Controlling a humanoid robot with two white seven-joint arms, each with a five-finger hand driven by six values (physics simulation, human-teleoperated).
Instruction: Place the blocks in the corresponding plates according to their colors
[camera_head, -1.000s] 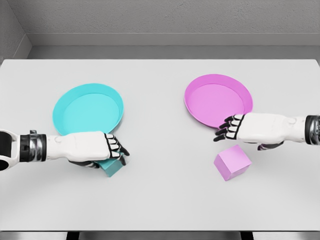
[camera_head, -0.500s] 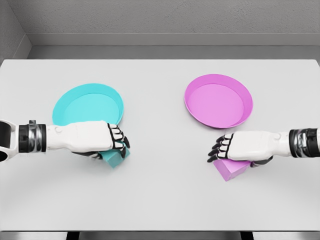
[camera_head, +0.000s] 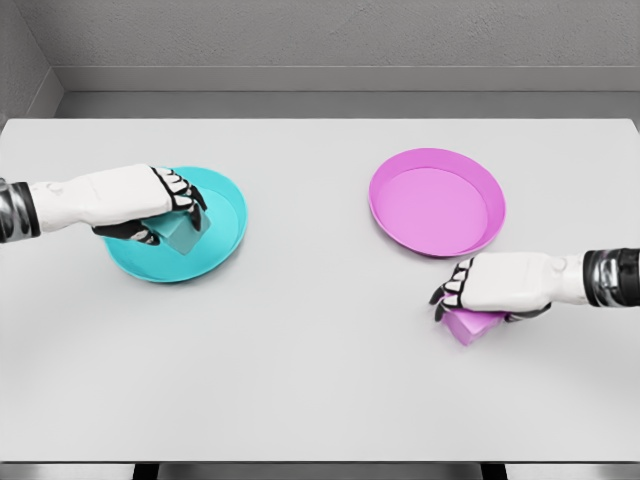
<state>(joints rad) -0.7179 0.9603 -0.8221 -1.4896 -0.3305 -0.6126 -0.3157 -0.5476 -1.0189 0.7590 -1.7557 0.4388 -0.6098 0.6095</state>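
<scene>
- A bare simulated test room, lab-like rather than a home.
- A plain white table (camera_head: 320, 380) fills the view.
- Behind the table: a grey textured wall (camera_head: 330, 35) and a grey floor strip (camera_head: 350, 103).
- On the table: only colour-coded props.

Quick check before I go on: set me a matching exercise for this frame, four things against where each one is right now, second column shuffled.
Things:
1. teal block
2. pink block
3. teal plate
4. pink plate

Places or states:
A. holds nothing, right of centre on the table
B. in the right hand's grasp
C. in the left hand's grasp, over a plate
D. under the left hand and its block

Pairs: 1-C, 2-B, 3-D, 4-A
</scene>
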